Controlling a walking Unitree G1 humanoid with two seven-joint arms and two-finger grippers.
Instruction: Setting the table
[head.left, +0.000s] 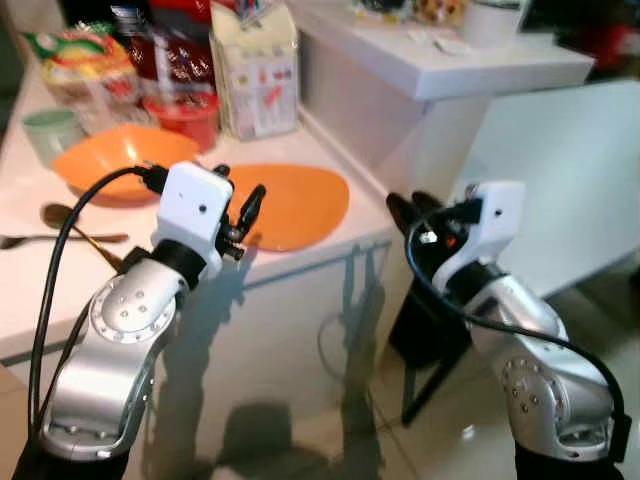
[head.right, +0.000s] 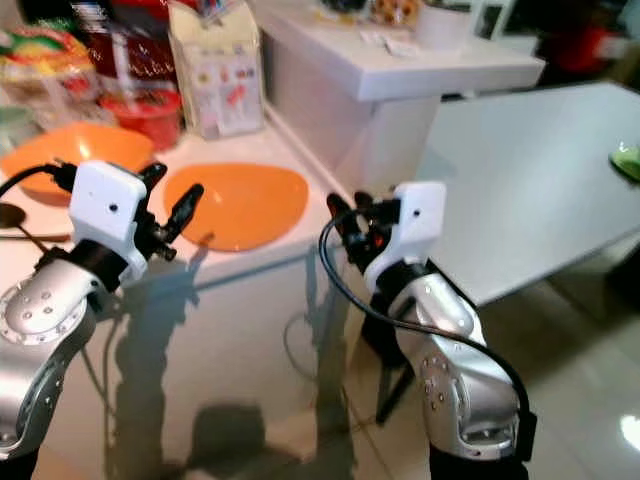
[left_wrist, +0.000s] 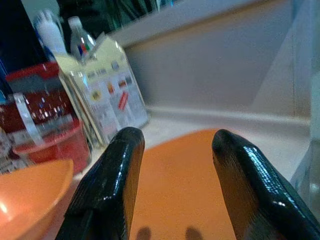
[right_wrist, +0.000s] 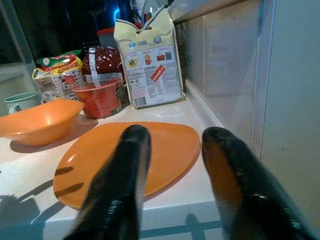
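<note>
Over orange plate (head.left: 295, 205): left tool (head.left: 245, 205) spread | right tool (head.left: 405, 205) spread beside counter (head.left: 30, 290)

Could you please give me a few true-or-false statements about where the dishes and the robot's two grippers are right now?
1. The orange plate lies flat on the white counter. True.
2. The left gripper is shut on the plate. False: its fingers are open and hold nothing, poised above the plate's near edge.
3. An orange bowl sits on the counter beside the plate. True.
4. The right gripper holds a spoon. False: it is open and empty, off the counter's corner.
5. The spoon lies inside the bowl. False: it lies on the counter.
</note>
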